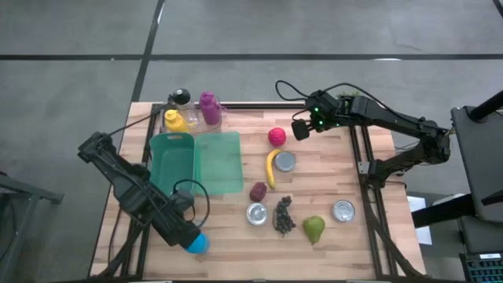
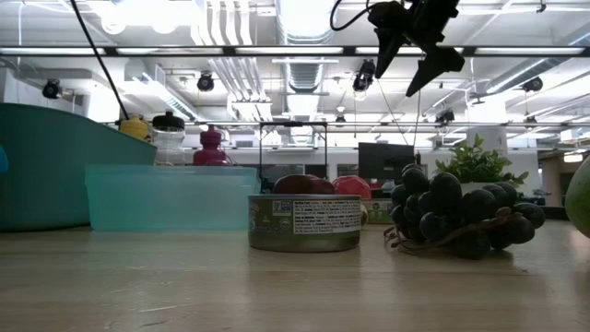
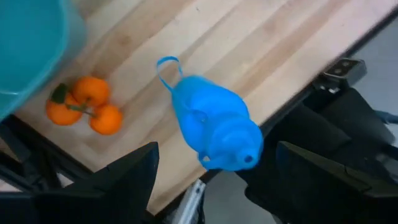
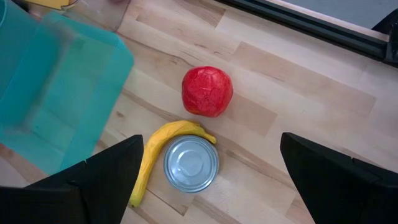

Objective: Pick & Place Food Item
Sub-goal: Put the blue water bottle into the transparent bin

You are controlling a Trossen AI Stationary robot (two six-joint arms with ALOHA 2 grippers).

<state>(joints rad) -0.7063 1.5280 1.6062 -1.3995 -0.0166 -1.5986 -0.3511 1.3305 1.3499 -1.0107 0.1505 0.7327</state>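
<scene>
Clearly the right gripper (image 1: 301, 130), fingers spread wide and empty, hangs above the counter (image 1: 330, 177) with the red fruit (image 4: 207, 91) just ahead of it and below, the banana (image 4: 155, 153) and can (image 4: 191, 163) nearer; the left gripper (image 1: 191, 238) is in motion far off, also open.

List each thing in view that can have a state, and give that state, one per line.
right gripper: open, empty, hovering above the red fruit
left gripper: open, empty, above the blue bottle
red fruit: resting on the table, not gripped
banana: lying flat, touching the can
can: upright, sealed
blue bottle: standing upright at the table edge
teal bin: upright
grapes: lying on the table
</scene>
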